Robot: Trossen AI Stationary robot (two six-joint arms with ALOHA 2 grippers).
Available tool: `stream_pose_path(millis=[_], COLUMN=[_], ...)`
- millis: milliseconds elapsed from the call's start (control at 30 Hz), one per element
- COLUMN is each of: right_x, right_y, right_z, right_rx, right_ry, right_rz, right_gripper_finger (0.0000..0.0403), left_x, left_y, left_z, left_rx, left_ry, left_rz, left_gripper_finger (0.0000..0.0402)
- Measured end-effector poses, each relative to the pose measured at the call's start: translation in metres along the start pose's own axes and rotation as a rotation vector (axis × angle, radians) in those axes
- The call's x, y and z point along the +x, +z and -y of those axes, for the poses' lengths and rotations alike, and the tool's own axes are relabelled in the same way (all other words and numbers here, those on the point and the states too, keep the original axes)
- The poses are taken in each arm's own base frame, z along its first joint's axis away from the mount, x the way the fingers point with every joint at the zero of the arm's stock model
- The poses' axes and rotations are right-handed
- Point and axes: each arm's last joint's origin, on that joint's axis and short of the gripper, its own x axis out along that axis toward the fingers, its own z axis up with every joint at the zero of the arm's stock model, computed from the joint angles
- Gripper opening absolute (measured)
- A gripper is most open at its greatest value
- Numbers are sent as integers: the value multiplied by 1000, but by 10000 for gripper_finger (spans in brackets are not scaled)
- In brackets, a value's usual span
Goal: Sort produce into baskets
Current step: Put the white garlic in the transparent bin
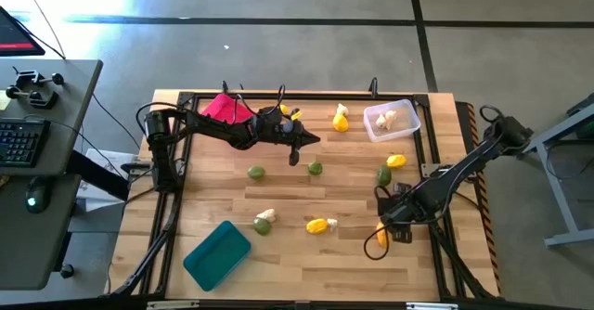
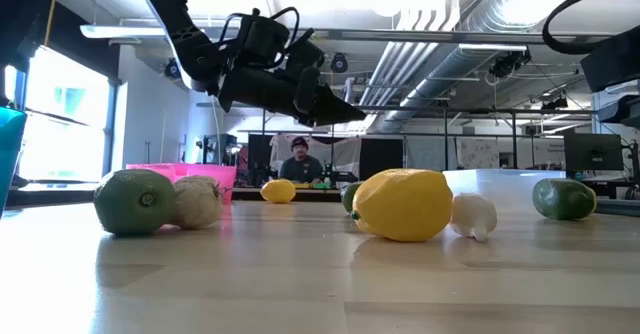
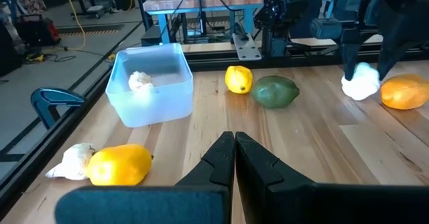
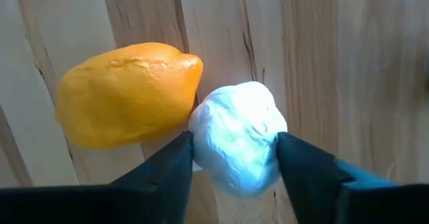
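My right gripper (image 4: 234, 147) stands near the table's front right (image 1: 388, 228), fingers down, shut on a white garlic bulb (image 4: 238, 137) that touches a yellow-orange lemon (image 4: 127, 93). My left gripper (image 3: 234, 143) is shut and empty, held above the table's middle (image 1: 303, 148), to the right of the pink basket (image 1: 221, 107). The whitish basket (image 1: 393, 121) at the far right holds garlic bulbs. The teal basket (image 1: 216, 254) lies at the front left. Lemons, green fruits and garlic bulbs lie scattered on the table. My right gripper pinches the garlic bulb between its two fingers, one on each of two opposite sides (image 4: 201, 140). The fingers come from above, pointing down. The bulb sits low beside the lemon; I cannot tell whether it still rests on the table.
Loose on the table are a lemon with a garlic bulb (image 1: 341, 119), a lemon (image 1: 396, 161) beside a green fruit (image 1: 384, 174), two green fruits (image 1: 316, 168) (image 1: 256, 172), a green fruit with a garlic bulb (image 1: 264, 224), and a lemon with a garlic bulb (image 1: 318, 225). A black frame (image 1: 176, 175) borders the table.
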Motion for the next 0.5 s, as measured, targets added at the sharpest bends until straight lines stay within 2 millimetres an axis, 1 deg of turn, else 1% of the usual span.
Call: stream_pose_path(millis=[133,200,267,367,500], right_x=[-1,-2,-6,-15,-31], right_y=[2,2,2,5,9], right_z=[2,6,12,24,43], right_rx=[17,40,88,177,275], right_ry=[3,-2,-3,8,11], right_rz=[0,-3,2,41,164], right_gripper_finger=[129,110,101,101,104], left_x=[0,0,0,0,0], left_y=[-1,-1,-1,-1,-1], left_z=[0,0,-1,-1,-1], left_rx=[-2,-3,-4,-4,-3], left_ry=[-1,-1,0,4,7], left_rz=[-6,-8,-8,-8,-8], left_gripper_finger=[0,0,0,0,0])
